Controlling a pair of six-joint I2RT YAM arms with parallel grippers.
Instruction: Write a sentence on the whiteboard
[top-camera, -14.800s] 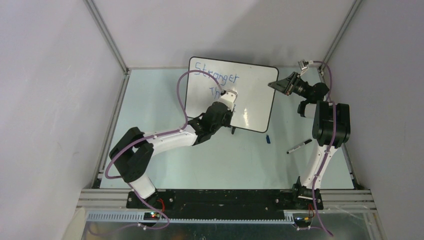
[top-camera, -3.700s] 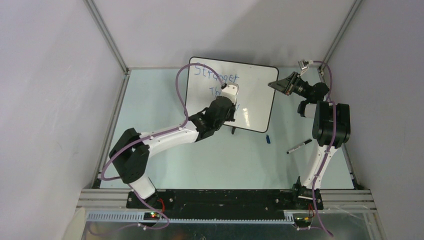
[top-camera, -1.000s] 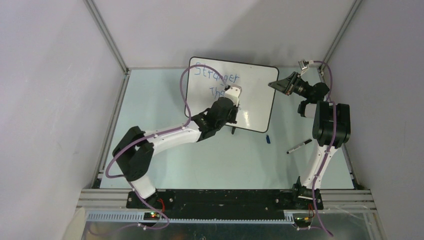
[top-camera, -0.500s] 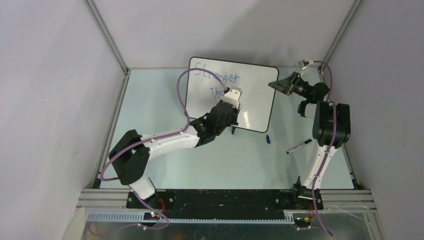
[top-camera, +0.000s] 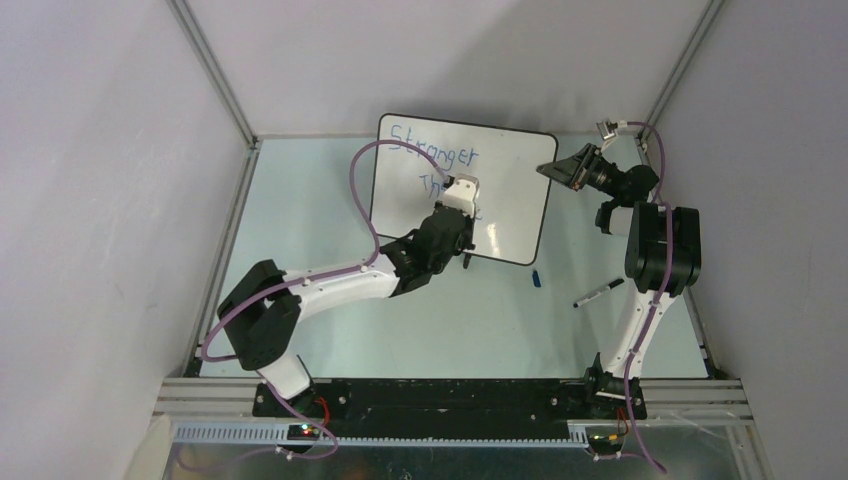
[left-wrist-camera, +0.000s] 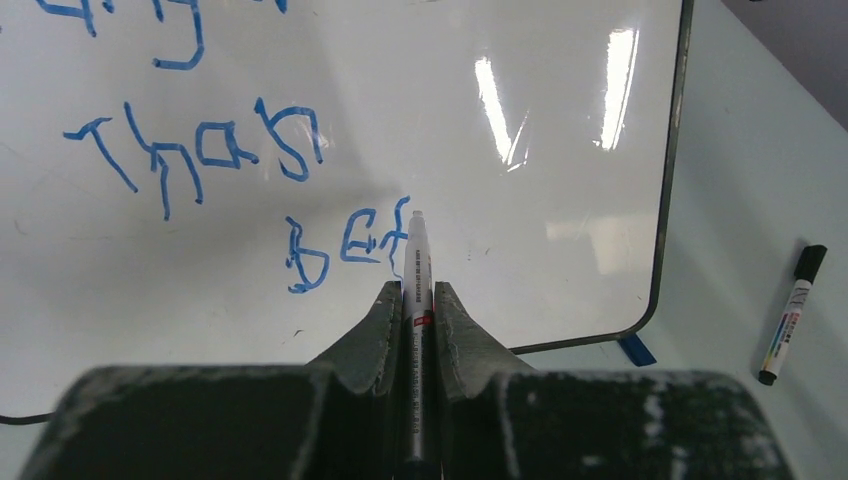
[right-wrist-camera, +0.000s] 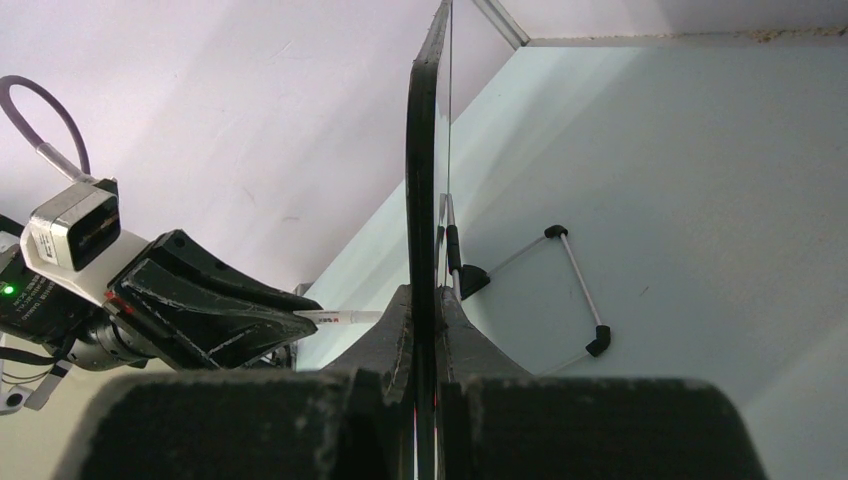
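Note:
The whiteboard (top-camera: 505, 185) stands tilted at the back of the table, black-rimmed. Its blue sentence (top-camera: 432, 152) reads "Stranger", then "Than" (left-wrist-camera: 200, 150), then a started word "Bef" (left-wrist-camera: 345, 245) on the third line. My left gripper (left-wrist-camera: 417, 290) is shut on a white marker (left-wrist-camera: 416, 262) whose tip touches the board just right of that word. The right gripper (right-wrist-camera: 428, 300) is shut on the whiteboard's right edge (right-wrist-camera: 422, 180), seen edge-on, and it sits at the board's right side (top-camera: 565, 168) in the top view.
A second marker with a black cap (top-camera: 598, 292) lies on the table right of the board, also in the left wrist view (left-wrist-camera: 790, 312). A small blue cap (top-camera: 536, 278) lies near the board's lower right corner. The board's wire stand (right-wrist-camera: 560, 290) shows behind it.
The third line has appeared under "Than" since the earliest frame. Over the last second my left gripper has shifted slightly right and up along the board. The right arm has not moved.

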